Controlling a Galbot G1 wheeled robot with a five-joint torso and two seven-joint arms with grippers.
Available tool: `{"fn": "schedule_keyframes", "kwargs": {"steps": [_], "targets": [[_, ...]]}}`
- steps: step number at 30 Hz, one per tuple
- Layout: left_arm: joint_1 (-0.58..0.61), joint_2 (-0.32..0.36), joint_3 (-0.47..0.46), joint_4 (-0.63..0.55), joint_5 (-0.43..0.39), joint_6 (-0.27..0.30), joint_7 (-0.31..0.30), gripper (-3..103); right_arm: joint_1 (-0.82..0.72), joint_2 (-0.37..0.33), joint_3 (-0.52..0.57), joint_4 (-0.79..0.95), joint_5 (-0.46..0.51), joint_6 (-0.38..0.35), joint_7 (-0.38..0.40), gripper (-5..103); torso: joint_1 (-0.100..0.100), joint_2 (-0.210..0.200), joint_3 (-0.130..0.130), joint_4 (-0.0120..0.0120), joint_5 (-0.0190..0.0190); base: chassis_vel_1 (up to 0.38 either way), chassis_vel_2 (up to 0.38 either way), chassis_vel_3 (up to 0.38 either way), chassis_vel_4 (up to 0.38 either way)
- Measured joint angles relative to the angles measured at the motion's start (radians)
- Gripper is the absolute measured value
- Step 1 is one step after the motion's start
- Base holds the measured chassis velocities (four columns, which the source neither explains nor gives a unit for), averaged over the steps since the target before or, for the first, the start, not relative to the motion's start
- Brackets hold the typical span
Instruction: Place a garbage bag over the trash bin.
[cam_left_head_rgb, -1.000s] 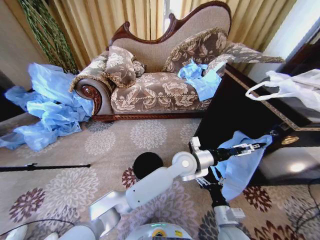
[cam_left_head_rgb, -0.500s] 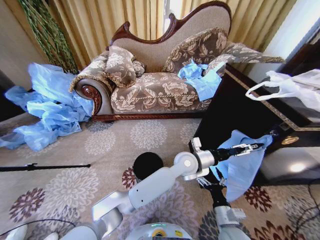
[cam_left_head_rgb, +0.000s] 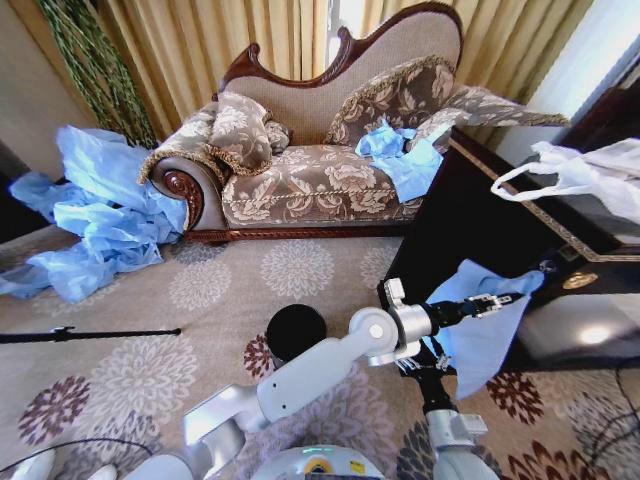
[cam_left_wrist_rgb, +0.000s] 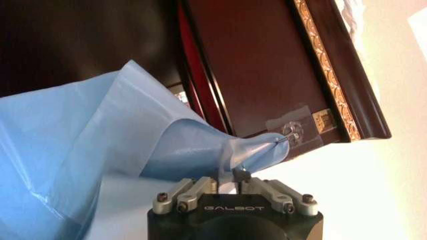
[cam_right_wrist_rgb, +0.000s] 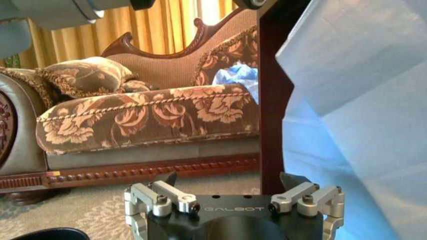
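The light-blue garbage bag (cam_left_head_rgb: 482, 335) hangs from a hook on the side of the dark table, my left gripper still closing at its upper edge. In the left wrist view the fingers (cam_left_wrist_rgb: 237, 175) are still closing at a fold of the garbage bag (cam_left_wrist_rgb: 100, 145). The small black trash bin (cam_left_head_rgb: 296, 329) stands on the carpet to the left of the bag, behind my left forearm. My right gripper (cam_left_head_rgb: 424, 364) points roughly level just left of the bag. Its jaws stand open and empty in the right wrist view (cam_right_wrist_rgb: 230, 182), with the garbage bag (cam_right_wrist_rgb: 353, 100) beside them.
A dark wooden table (cam_left_head_rgb: 470, 205) fills the right side, with a white loop-handled bag (cam_left_head_rgb: 585, 170) on top. The patterned sofa (cam_left_head_rgb: 320, 180) stands behind and carries blue plastic (cam_left_head_rgb: 400, 155). A blue sheeting heap (cam_left_head_rgb: 100, 215) and a black rod (cam_left_head_rgb: 90, 333) lie at the left.
My left gripper has drawn slightly back and down beside the bag's edge, and the bag's top has stayed about as high. The right arm and the bin have stayed put.
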Motion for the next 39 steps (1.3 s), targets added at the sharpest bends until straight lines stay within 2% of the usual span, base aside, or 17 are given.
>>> {"fn": "schedule_keyframes", "kwargs": {"steps": [2,3,5,14,16,19,20,23,29,35,39], "targets": [[0.004,0.001,0.0,-0.001,0.002,0.0,0.0,9,0.001,-0.001,-0.001,-0.002,0.0,0.0,0.0,100,0.0,0.0,0.0,-0.0001,0.0,0.0,0.0,0.0,0.0],[0.004,0.001,0.0,-0.001,0.002,0.0,0.0,9,0.001,-0.001,-0.001,-0.002,0.0,0.0,0.0,100,0.0,0.0,0.0,-0.0001,0.0,0.0,0.0,0.0,0.0],[0.007,0.001,0.0,-0.002,0.005,0.0,0.0,2,0.003,-0.001,-0.001,-0.005,0.0,0.0,0.0,100,0.0,0.0,0.0,0.0,0.0,0.0,0.0,0.0,0.0],[0.021,0.001,-0.011,-0.007,0.023,-0.005,-0.004,0,0.003,-0.002,-0.007,-0.012,-0.007,0.001,0.0,100,0.0,0.0,0.0,0.0,0.0,0.0,0.0,0.0,0.0],[0.026,0.006,-0.014,-0.018,0.028,-0.005,-0.014,0,0.003,-0.004,-0.007,-0.012,-0.007,0.002,0.0,100,0.0,0.0,0.0,-0.0001,0.0,0.0,0.0,0.0,0.0],[0.041,0.032,-0.023,-0.043,0.054,0.009,-0.073,0,0.0,-0.009,-0.007,-0.013,-0.007,0.003,0.001,100,0.0,0.0,0.0,0.0001,-0.0001,0.0,0.0,0.0,0.0],[0.041,0.032,-0.023,-0.043,0.054,0.009,-0.073,0,0.0,-0.009,-0.007,-0.013,-0.007,0.003,0.001,100,0.0,0.0,0.0,0.0001,-0.0001,0.0,0.0,0.0,0.0],[0.056,0.081,-0.029,-0.078,0.06,0.022,-0.115,0,-0.007,-0.015,0.0,-0.009,0.009,-0.003,-0.001,100,0.0,0.0,0.0,0.0,-0.0001,0.0,0.0,0.0,0.0],[0.08,0.153,-0.042,-0.129,0.058,0.035,-0.13,0,-0.032,-0.025,-0.005,-0.01,0.022,-0.001,-0.027,100,0.0,0.0,0.0,0.0,-0.0003,0.0,0.0,0.0,0.0],[0.14,0.258,-0.073,-0.201,0.056,0.055,-0.148,0,-0.079,-0.038,-0.054,-0.033,-0.013,0.051,-0.061,100,0.0,0.0,0.0,0.0,-0.0004,0.0,0.0,0.0,0.0],[0.166,0.295,-0.096,-0.223,0.057,0.066,-0.149,0,-0.101,-0.037,-0.089,-0.044,-0.032,0.074,-0.083,100,0.0,0.0,0.0,0.0,-0.0004,0.0,0.0,0.0,0.0]]}}
